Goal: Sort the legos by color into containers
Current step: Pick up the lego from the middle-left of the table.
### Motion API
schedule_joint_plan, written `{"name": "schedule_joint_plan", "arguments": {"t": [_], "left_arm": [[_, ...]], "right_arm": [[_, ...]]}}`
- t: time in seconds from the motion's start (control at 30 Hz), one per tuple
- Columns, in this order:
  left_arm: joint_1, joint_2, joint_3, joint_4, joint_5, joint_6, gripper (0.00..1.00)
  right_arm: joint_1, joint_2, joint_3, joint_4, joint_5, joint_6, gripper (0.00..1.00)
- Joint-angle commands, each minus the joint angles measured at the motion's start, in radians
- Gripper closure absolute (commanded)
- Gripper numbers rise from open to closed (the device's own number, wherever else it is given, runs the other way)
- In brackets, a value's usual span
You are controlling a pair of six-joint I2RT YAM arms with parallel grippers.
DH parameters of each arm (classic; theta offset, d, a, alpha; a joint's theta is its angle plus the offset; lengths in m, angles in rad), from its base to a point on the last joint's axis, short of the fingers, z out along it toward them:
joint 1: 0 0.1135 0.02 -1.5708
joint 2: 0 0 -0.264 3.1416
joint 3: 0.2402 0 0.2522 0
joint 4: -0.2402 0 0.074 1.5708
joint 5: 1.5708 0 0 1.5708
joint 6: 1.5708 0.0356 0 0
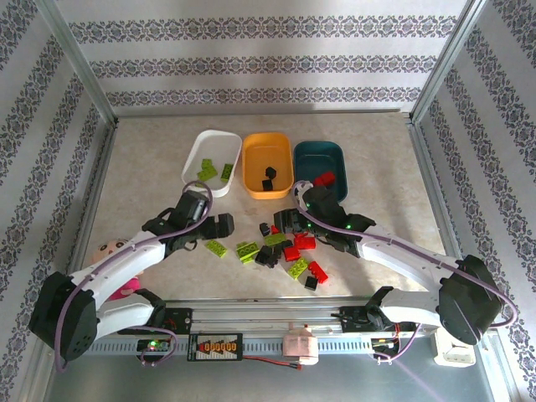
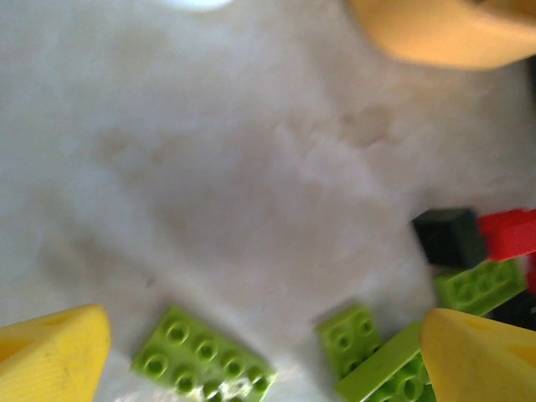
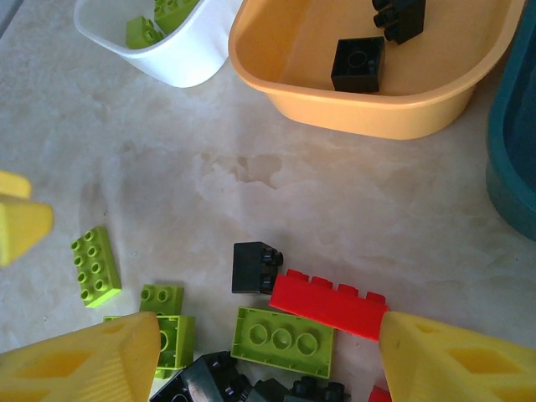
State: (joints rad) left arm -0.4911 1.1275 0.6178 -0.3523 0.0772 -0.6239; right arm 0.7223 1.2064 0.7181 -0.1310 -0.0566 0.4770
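Note:
Loose legos [image 1: 280,249] in lime green, red and black lie heaped on the table between my grippers. My left gripper [image 1: 220,228] hangs open just left of the heap, with a lime green brick [image 2: 201,358] flat on the table between its yellow fingers [image 2: 52,353]. My right gripper [image 3: 272,360] stands open over the heap, above an upturned green brick [image 3: 283,339], a long red brick [image 3: 328,303] and a black brick [image 3: 251,268]. The white tray [image 1: 198,147] holds green bricks, the orange-yellow tray [image 1: 268,144] black ones, the dark teal tray [image 1: 320,152] a red one.
The three trays stand side by side beyond the heap. A metal frame with patterned walls bounds the table [image 1: 142,176]. Bare tabletop lies to the left and right of the trays. A pink toy [image 1: 117,251] sits by the left arm.

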Motion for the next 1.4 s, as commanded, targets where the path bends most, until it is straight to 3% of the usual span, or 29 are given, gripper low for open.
{"name": "schedule_joint_plan", "arguments": {"t": [0.0, 0.27, 0.47, 0.73, 1.13, 1.37], "left_arm": [[-0.005, -0.015, -0.045, 0.009, -0.033, -0.106, 0.06], [-0.006, 0.053, -0.108, 0.119, 0.035, -0.299, 0.15], [-0.046, 0.103, -0.088, 0.081, 0.014, -0.329, 0.23], [-0.092, 0.218, -0.008, -0.046, -0.012, -0.269, 0.32], [-0.17, 0.428, 0.193, -0.238, -0.085, -0.066, 0.5], [-0.201, 0.464, 0.19, -0.233, -0.104, -0.066, 0.72]], "right_arm": [[0.006, 0.007, -0.005, 0.024, 0.011, 0.021, 0.3], [0.008, -0.034, -0.016, 0.008, 0.04, 0.009, 0.3], [0.0, -0.046, -0.031, 0.01, 0.049, 0.003, 0.3], [-0.009, -0.065, -0.072, 0.038, 0.049, 0.012, 0.3], [-0.035, -0.111, -0.115, 0.043, 0.034, 0.013, 0.3], [-0.044, -0.108, -0.121, 0.057, 0.02, 0.018, 0.3]]}}
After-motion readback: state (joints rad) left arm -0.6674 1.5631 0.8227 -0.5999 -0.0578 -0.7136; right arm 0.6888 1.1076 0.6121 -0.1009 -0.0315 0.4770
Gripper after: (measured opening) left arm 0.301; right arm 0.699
